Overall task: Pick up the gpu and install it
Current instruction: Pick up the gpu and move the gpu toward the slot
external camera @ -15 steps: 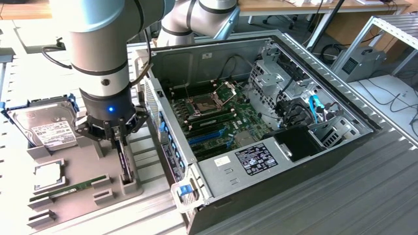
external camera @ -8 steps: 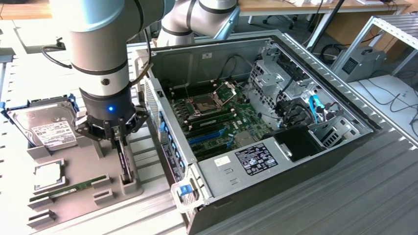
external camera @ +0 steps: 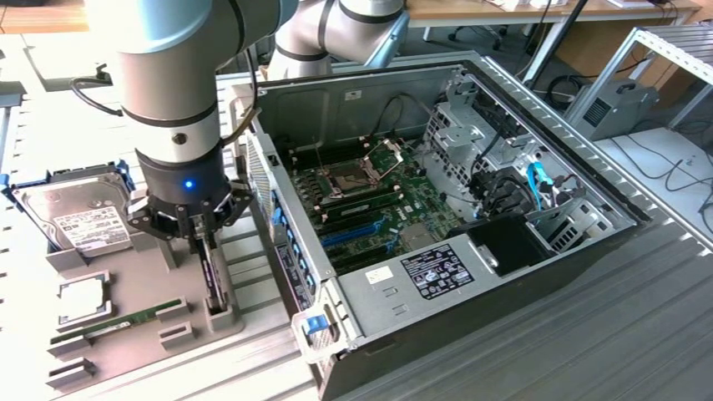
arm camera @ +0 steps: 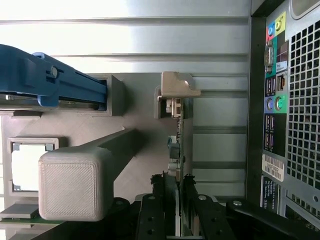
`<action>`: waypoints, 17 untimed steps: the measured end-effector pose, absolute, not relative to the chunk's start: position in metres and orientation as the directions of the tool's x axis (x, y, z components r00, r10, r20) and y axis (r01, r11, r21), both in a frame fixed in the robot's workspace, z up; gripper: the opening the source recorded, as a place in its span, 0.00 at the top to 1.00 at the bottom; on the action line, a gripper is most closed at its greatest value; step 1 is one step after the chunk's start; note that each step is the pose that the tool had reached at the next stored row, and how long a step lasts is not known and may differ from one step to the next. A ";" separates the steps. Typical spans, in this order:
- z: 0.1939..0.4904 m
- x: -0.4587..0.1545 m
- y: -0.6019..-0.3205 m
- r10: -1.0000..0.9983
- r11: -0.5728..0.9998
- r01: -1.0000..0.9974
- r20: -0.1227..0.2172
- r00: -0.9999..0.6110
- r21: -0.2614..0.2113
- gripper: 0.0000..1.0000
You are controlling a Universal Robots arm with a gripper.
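As the tool stands: the tool (external camera: 207, 249) is about half closed, its two fingers clamped on either side of the one graphics card (arm camera: 178, 131), grasping it by its upper edge.
Graphics card: upright on edge in a slot of the grey tray (external camera: 145, 280), on the tray's side nearest the computer case (external camera: 379, 288).
Other parts in tray: one hard drive (external camera: 78, 213) in a blue frame, one square chip (external camera: 83, 301), one memory stick (external camera: 117, 322).
Writing: a white label on the hard drive, a black sticker (external camera: 437, 271) inside the case and a white barcode sticker (arm camera: 272, 167) on its back panel; none readable.
Desk (external camera: 635, 334): ridged metal, carrying the tray and the open case.
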State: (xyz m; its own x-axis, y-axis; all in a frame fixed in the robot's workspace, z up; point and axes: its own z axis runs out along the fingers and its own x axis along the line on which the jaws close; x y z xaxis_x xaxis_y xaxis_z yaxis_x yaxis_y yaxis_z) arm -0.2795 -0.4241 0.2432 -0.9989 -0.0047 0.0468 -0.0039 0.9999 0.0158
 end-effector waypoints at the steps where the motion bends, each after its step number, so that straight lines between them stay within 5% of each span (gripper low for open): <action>1: 0.243 -0.279 -0.424 -0.005 1.000 -0.004 0.047 -0.999 0.016 0.73; 17: 0.249 -0.279 -0.424 -0.005 1.000 -0.004 0.047 -0.999 0.016 0.73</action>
State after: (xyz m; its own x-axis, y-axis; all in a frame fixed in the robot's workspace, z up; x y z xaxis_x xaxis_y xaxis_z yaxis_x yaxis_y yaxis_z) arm -0.2795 -0.4235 0.2493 -0.9989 -0.0046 0.0468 -0.0039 0.9999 0.0159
